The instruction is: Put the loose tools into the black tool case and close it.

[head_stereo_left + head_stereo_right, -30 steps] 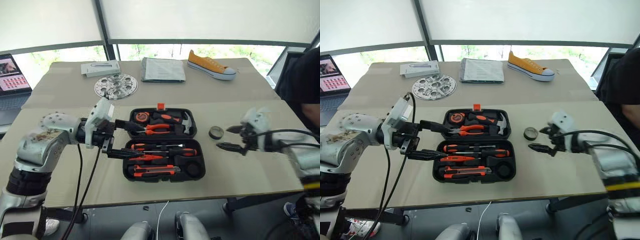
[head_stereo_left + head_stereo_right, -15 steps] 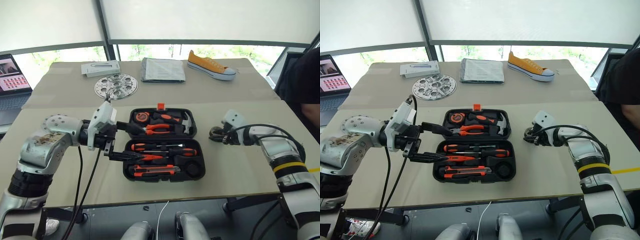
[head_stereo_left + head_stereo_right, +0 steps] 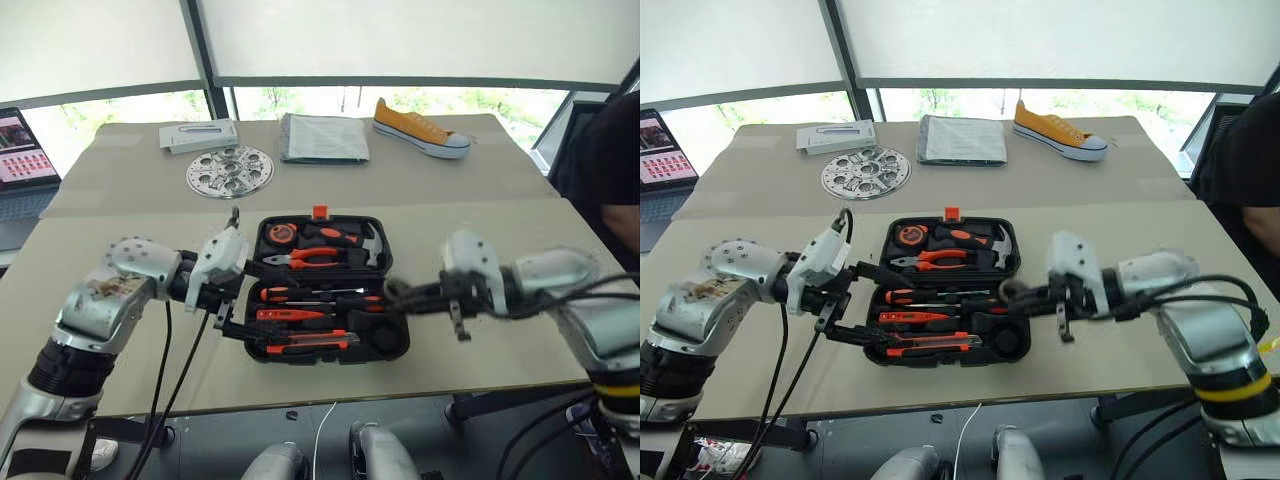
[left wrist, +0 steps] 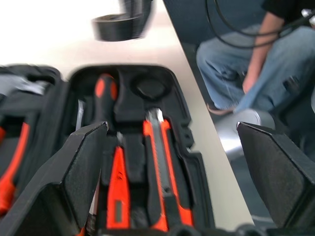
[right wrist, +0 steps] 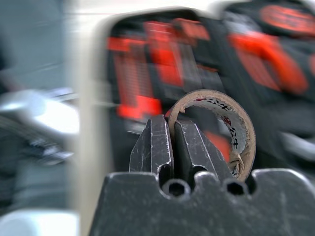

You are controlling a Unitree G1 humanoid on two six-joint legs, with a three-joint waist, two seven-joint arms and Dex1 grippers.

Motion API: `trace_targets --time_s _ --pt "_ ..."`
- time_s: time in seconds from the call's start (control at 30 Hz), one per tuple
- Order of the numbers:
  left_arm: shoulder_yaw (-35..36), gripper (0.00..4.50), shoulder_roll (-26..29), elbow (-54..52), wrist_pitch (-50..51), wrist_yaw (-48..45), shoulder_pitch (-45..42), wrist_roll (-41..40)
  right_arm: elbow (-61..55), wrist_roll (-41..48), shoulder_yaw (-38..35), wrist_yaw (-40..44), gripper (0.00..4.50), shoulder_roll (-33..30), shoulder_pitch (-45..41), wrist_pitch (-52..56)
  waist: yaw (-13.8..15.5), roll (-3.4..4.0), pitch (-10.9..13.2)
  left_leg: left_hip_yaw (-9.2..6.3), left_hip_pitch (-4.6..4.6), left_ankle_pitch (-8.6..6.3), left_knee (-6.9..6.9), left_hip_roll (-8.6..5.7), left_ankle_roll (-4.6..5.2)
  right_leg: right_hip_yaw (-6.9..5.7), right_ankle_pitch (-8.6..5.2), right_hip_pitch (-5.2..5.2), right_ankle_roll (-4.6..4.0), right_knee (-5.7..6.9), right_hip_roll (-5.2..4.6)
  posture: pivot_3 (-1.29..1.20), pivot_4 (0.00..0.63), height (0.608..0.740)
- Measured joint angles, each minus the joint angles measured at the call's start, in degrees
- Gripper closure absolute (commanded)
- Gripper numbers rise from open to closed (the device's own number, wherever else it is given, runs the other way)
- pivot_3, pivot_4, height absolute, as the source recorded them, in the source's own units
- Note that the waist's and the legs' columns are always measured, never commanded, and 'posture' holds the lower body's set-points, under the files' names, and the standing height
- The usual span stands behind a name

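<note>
The black tool case [image 3: 398, 340] lies open on the table. Its near half holds an orange-and-black screwdriver [image 3: 322, 296], a slim orange screwdriver [image 3: 290, 314] and the utility knife [image 3: 305, 345]. My right gripper [image 3: 398, 294] hangs over the near half's right end, shut on the wall of a tape roll [image 5: 244, 125] with a cardboard core. The roll [image 3: 1008, 291] hangs above the case. My left gripper [image 3: 876, 310] stands wide open at the case's left edge, one finger over each half and nothing between them. In the left wrist view the knife [image 4: 161, 157] lies between its fingers [image 4: 81, 164].
The case's far half holds orange pliers [image 3: 312, 258], a hammer [image 3: 370, 243] and a tape measure [image 3: 283, 232]. At the back of the table lie a yellow shoe [image 3: 420, 130], papers [image 3: 322, 137], a metal disc [image 3: 230, 170] and a grey box [image 3: 200, 135]. A laptop [image 3: 20, 150] stands left. A person [image 3: 612, 160] sits right.
My right gripper shut on the tape roll, which lay on the table right of the case, and carried it left over the near half. The left gripper sank a little.
</note>
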Motion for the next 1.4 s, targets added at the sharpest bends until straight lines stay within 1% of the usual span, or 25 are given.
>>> trace_targets --time_s 0.07,0.17,0.33,0.4,0.43,0.5,0.57,0.6,0.67,0.7,0.73,0.77,0.83,0.93,1.0,1.07,1.1,1.13,1.23,1.33,1.37,1.4 --pt "-0.45 0.0 0.0 -0.01 -0.52 -0.63 -0.02 0.01 -3.56 -2.08 2.79 -2.06 4.46 0.02 2.65 -0.03 0.28 0.0 0.0 0.01 0.01 -0.01 0.01 0.01 -0.01 0.0 0.0 0.01 0.0 0.01 0.0 0.0 0.15 0.74" --pt "-0.75 0.0 0.0 0.0 -0.74 -1.16 -0.1 0.05 -4.2 -6.11 6.49 -4.08 4.46 -0.23 5.48 -1.17 0.85 0.0 0.0 0.01 0.01 0.01 0.01 -0.01 0.01 -0.04 0.0 -0.03 0.0 0.02 0.0 0.0 0.15 0.74" --pt "-1.31 0.0 -0.37 0.63 -1.68 -1.52 -1.39 0.83 -3.59 -10.34 7.52 -6.73 4.46 -0.07 8.06 -3.56 0.92 -0.02 -0.01 0.01 0.02 0.01 0.04 -0.01 0.0 -0.11 0.0 0.02 0.0 0.01 0.0 0.0 0.15 0.74" --pt "-1.42 0.0 -0.56 1.0 -2.1 -1.51 -1.52 1.16 -3.51 -11.42 8.34 -8.01 3.72 0.64 7.71 -3.64 0.83 -0.02 -0.01 0.01 0.14 0.0 0.02 0.0 -0.02 -0.09 0.0 0.1 -0.01 0.01 0.01 0.0 0.15 0.74" --pt "-1.66 0.0 -0.74 1.08 -2.21 -1.48 -1.55 1.34 -3.44 -12.5 8.99 -8.64 3.56 0.66 7.49 -3.85 0.75 -0.02 -0.01 0.01 0.22 -0.01 0.0 0.01 -0.04 -0.08 0.0 0.16 -0.01 0.01 0.02 0.0 0.15 0.74" --pt "-1.77 0.0 -0.94 1.07 -2.29 -1.48 -1.55 1.41 -1.93 -14.64 9.44 -9.7 2.87 0.53 7.16 -4.84 0.82 -0.02 -0.01 0.01 0.24 -0.04 0.0 -0.01 -0.1 -0.06 0.0 0.19 -0.01 0.01 0.01 0.0 0.15 0.74" --pt "-1.76 0.0 -0.94 1.07 -2.33 -1.48 -1.55 1.56 -1.58 -15.1 9.08 -9.88 2.25 0.16 7.06 -4.91 0.96 -0.02 -0.02 -0.02 0.28 -0.06 -0.01 0.0 -0.12 -0.09 0.0 0.23 -0.01 0.0 0.01 0.0 0.15 0.74" --pt "-1.76 0.0 -0.94 1.07 -2.34 -1.48 -1.55 1.86 -1.49 -15.19 8.75 -9.91 1.79 -0.14 7.04 -4.91 1.1 -0.02 -0.02 -0.06 0.27 -0.05 -0.01 -0.01 -0.12 -0.12 0.0 0.23 0.0 -0.02 0.01 0.0 0.15 0.74" --pt "-1.76 0.0 -0.94 1.07 -2.36 -1.48 -1.55 1.96 -1.51 -15.32 8.39 -9.91 1.32 -0.54 7.07 -4.99 1.29 -0.03 -0.02 -0.08 0.27 -0.03 -0.03 -0.01 -0.06 -0.18 0.0 0.23 -0.01 -0.04 0.0 0.0 0.15 0.74" --pt "-1.76 0.0 -0.95 1.07 -2.36 -1.43 -1.55 1.96 -1.53 -15.28 7.98 -9.91 0.86 -0.67 7.24 -5.02 1.28 -0.03 -0.02 -0.09 0.27 -0.02 -0.06 -0.02 -0.04 -0.19 0.0 0.24 -0.01 -0.06 0.0 0.0 0.15 0.74" --pt "-1.76 0.0 -0.96 1.07 -2.36 -1.4 -1.55 1.97 -1.53 -15.25 7.76 -9.91 0.61 -0.67 7.29 -5.03 1.27 -0.03 -0.02 -0.08 0.27 -0.02 -0.06 -0.02 -0.04 -0.19 0.0 0.23 0.0 -0.06 0.0 0.0 0.15 0.74" --pt "-1.76 0.0 -1.01 1.07 -2.36 -1.29 -1.55 1.97 -1.7 -14.73 7.09 -9.89 0.27 -0.66 7.3 -4.87 1.22 -0.03 -0.02 -0.08 0.27 -0.02 -0.08 -0.02 -0.04 -0.19 0.0 0.23 -0.01 -0.07 -0.01 0.0 0.15 0.74" --pt "-1.76 0.0 -1.03 1.05 -2.35 -1.0 -1.55 1.97 -2.65 -12.77 6.57 -8.61 0.27 -0.72 7.62 -3.76 1.11 -0.03 -0.02 -0.11 0.27 -0.02 -0.1 0.01 -0.04 -0.2 -0.01 0.22 -0.02 -0.08 0.01 0.0 0.15 0.74" --pt "-1.64 0.0 -1.0 1.04 -1.85 -0.37 -1.5 1.97 -3.91 -7.54 6.11 -6.92 0.27 0.32 8.7 -0.54 0.94 -0.02 -0.01 -0.1 0.23 -0.01 -0.04 0.01 -0.03 -0.16 -0.01 0.21 -0.03 -0.05 0.0 0.0 0.15 0.74" --pt "-0.67 0.0 -0.55 1.26 -1.77 1.01 -0.51 2.1 -4.37 -3.27 2.38 -6.9 0.27 0.5 8.45 1.96 0.83 -0.02 -0.01 -0.06 0.24 -0.02 -0.01 0.0 -0.06 -0.1 -0.01 0.22 -0.02 -0.04 -0.01 0.0 0.15 0.74" --pt "1.27 0.0 0.01 2.56 -1.6 3.4 1.37 2.38 -3.46 -1.02 -2.16 -8.18 0.78 0.47 7.6 3.8 0.74 -0.02 -0.01 -0.05 0.29 -0.02 -0.04 0.01 -0.06 -0.06 -0.01 0.24 -0.02 -0.03 0.03 0.0 0.15 0.74" --pt "2.46 0.52 0.3 3.78 -1.5 4.7 2.4 2.59 -2.48 -0.88 -4.15 -8.92 1.02 0.41 7.34 4.19 0.8 -0.02 -0.01 -0.06 0.3 -0.02 -0.05 0.03 -0.05 -0.08 -0.01 0.23 -0.02 -0.03 0.06 0.0 0.15 0.74" --pt "3.99 0.72 0.82 5.12 -1.65 6.09 3.89 3.0 -0.78 -0.8 -6.12 -9.55 1.33 0.22 7.4 4.2 0.86 -0.02 -0.01 -0.07 0.3 -0.01 -0.08 0.05 -0.04 -0.09 -0.01 0.22 -0.03 -0.03 0.09 0.0 0.15 0.74" --pt "8.01 1.84 3.05 10.3 -3.77 8.83 8.53 5.28 5.1 -1.38 -9.84 -9.98 2.39 -1.3 9.33 3.02 0.89 -0.02 -0.01 -0.06 0.3 0.02 -0.21 0.05 0.02 -0.12 -0.02 0.14 -0.04 -0.03 0.11 0.0 0.15 0.74" --pt "8.94 2.93 3.75 13.86 -6.25 10.9 11.18 7.84 11.62 -3.93 -10.29 -11.3 3.42 -0.9 9.73 -0.19 0.97 -0.01 -0.01 -0.02 0.29 0.01 -0.2 -0.03 0.01 -0.26 -0.01 0.16 -0.03 -0.05 0.02 0.0 0.15 0.74" --pt "8.82 3.25 3.56 14.69 -7.52 11.51 11.67 8.98 14.15 -5.56 -9.76 -11.57 3.7 -0.81 9.62 -2.46 1.04 -0.01 -0.01 -0.01 0.3 0.0 -0.18 -0.06 -0.02 -0.28 -0.01 0.2 -0.02 -0.06 -0.02 0.0 0.15 0.74" --pt "8.58 3.48 3.35 15.22 -8.52 11.97 11.84 9.84 15.95 -6.81 -9.12 -11.63 3.92 -0.77 9.59 -4.31 1.1 -0.01 -0.01 0.0 0.3 -0.02 -0.17 -0.07 -0.06 -0.28 0.0 0.21 -0.01 -0.06 -0.04 0.0 0.15 0.74"
